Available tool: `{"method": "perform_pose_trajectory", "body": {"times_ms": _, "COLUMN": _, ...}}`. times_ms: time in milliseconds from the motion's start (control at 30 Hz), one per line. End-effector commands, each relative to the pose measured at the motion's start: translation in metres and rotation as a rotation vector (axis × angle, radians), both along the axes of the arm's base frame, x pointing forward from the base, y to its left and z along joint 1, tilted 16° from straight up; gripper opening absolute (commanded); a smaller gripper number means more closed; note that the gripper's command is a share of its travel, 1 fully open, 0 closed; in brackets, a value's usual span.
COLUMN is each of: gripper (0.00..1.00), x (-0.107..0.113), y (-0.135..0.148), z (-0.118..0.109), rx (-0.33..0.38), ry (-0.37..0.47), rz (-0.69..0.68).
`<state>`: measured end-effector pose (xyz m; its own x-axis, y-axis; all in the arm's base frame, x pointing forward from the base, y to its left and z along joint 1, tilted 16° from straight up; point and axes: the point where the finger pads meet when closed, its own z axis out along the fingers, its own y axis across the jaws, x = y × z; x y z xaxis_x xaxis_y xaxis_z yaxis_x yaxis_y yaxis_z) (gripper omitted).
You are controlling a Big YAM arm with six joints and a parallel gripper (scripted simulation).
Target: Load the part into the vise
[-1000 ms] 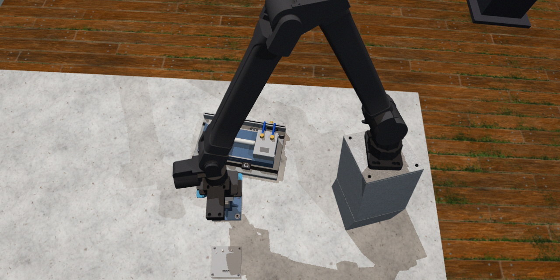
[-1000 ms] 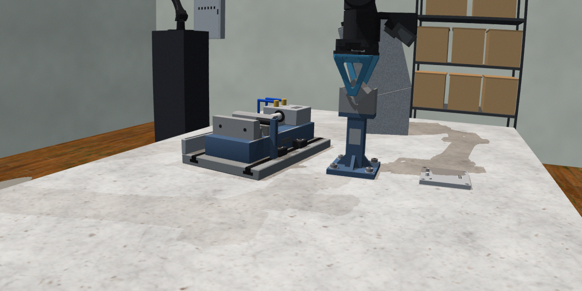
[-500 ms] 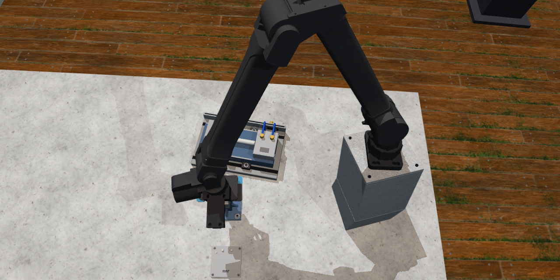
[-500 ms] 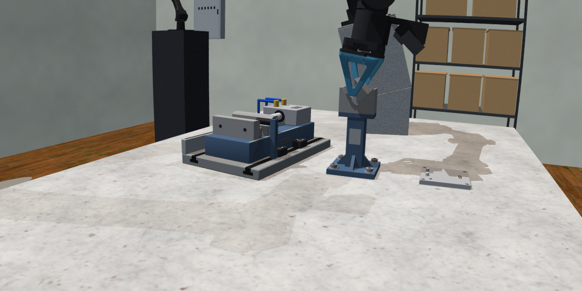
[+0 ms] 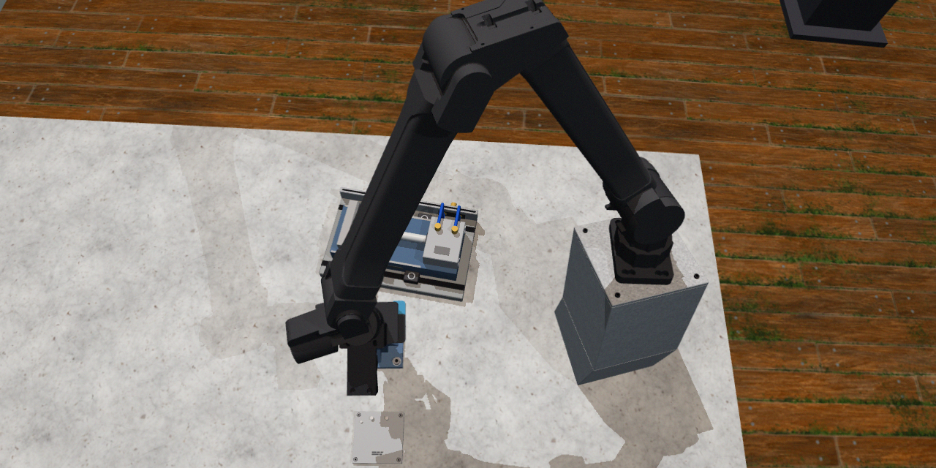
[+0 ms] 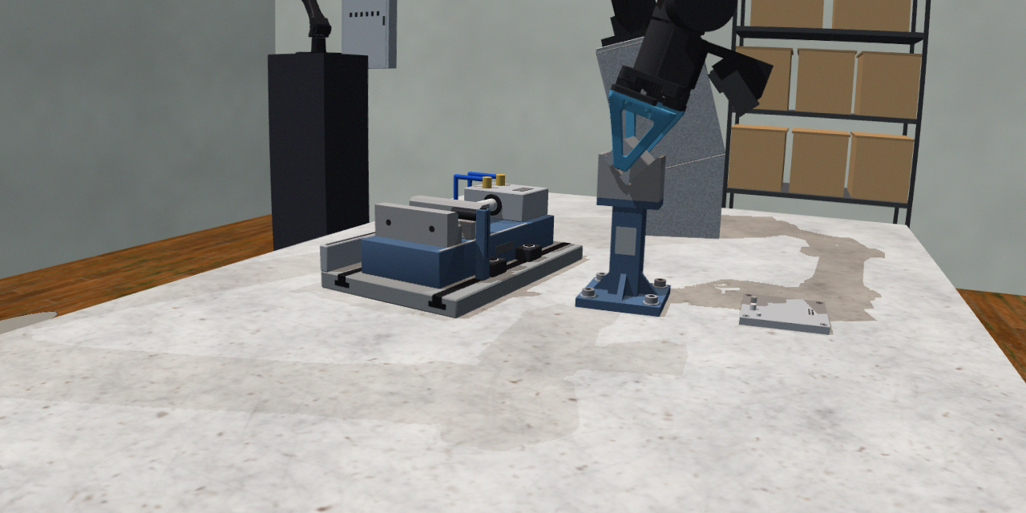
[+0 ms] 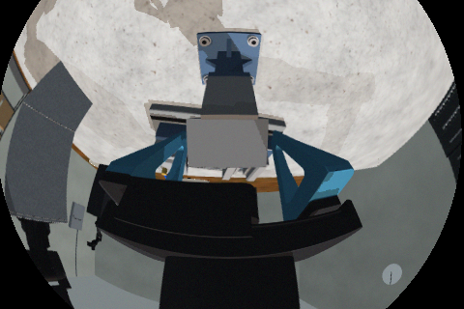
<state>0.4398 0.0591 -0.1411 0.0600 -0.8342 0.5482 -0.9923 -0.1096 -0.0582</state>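
Between the spread fingers of the gripper [image 6: 636,163] lies the part [image 7: 227,143], a grey block resting in the notch of the V-block [image 6: 629,185]. The jaws stand wide open on either side of it and pinch nothing. One blue finger [image 7: 309,174] sits off one end of the block and the other off the opposite end. Below the jaws, the V-block's blue post runs down to its bolted foot [image 6: 622,294] on the table [image 6: 287,381]. Beyond the jaws, on the far side from the vise [image 6: 448,244], the infeed plate [image 6: 785,313] lies bare of any block. The vise stands open, with no block showing between its own jaws.
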Motion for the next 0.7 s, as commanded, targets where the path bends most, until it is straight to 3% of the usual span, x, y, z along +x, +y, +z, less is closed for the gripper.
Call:
{"method": "perform_pose_trajectory", "body": {"times_ms": 0, "gripper": 0.81, "x": 0.007, "y": 0.012, "z": -0.001, "rx": -0.024, "ry": -0.016, "rz": -0.008}}
{"method": "perform_pose_trajectory", "body": {"times_ms": 367, "gripper": 0.81, "x": 0.007, "y": 0.013, "z": -0.002, "rx": -0.126, "ry": -0.028, "rz": -0.014}}
{"method": "perform_pose_trajectory", "body": {"times_ms": 400, "gripper": 0.81, "x": 0.006, "y": 0.001, "z": -0.002, "rx": -0.139, "ry": -0.024, "rz": -0.037}}
{"method": "perform_pose_trajectory", "body": {"times_ms": 667, "gripper": 0.81, "x": 0.006, "y": 0.013, "z": -0.002, "rx": -0.222, "ry": -0.038, "rz": -0.019}}
